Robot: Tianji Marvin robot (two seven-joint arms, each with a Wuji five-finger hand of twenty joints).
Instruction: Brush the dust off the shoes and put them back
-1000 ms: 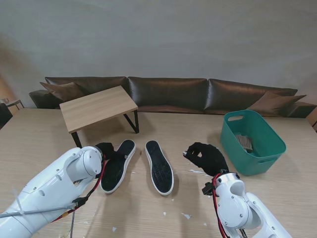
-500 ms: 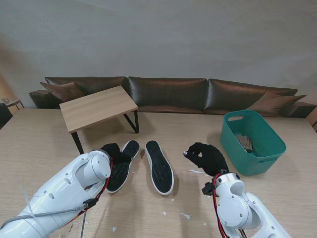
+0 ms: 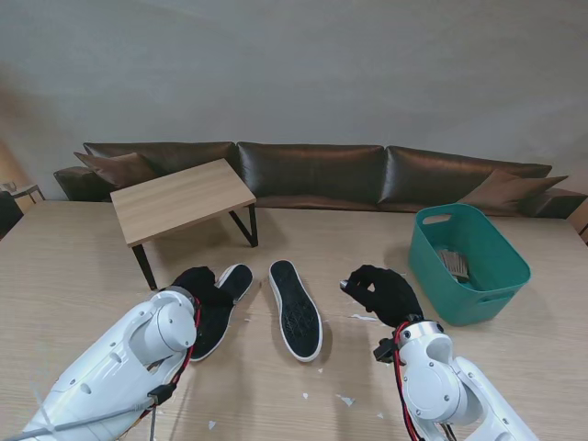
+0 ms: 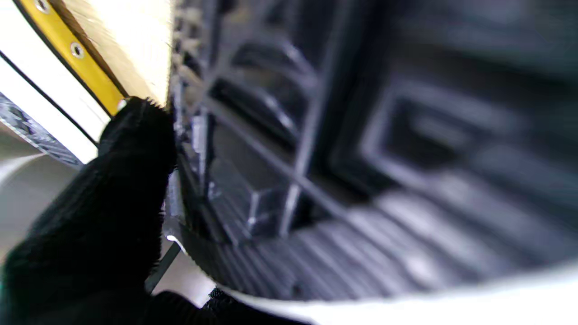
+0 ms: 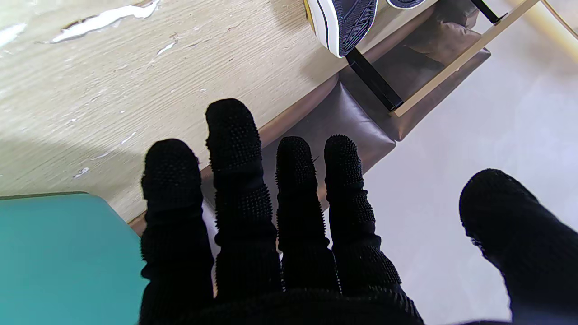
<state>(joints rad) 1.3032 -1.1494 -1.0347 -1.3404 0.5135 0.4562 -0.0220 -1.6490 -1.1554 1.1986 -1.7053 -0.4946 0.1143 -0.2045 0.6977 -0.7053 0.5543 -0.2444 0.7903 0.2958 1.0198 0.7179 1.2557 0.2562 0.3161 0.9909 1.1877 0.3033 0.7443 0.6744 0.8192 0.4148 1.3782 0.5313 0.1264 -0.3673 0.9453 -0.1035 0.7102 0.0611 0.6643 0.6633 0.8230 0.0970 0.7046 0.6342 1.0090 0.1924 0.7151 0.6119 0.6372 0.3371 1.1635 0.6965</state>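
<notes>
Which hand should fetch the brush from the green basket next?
Right. The right hand is open and beside the green basket holding the brush; the left hand is on the left shoe.

Brown leather sofa [image 3: 312, 175] against grey wall [image 3: 294, 64]

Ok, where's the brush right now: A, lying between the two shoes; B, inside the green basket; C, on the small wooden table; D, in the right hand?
B: the brush lies inside the green basket, while the right hand hangs open beside it, holding nothing.
</notes>
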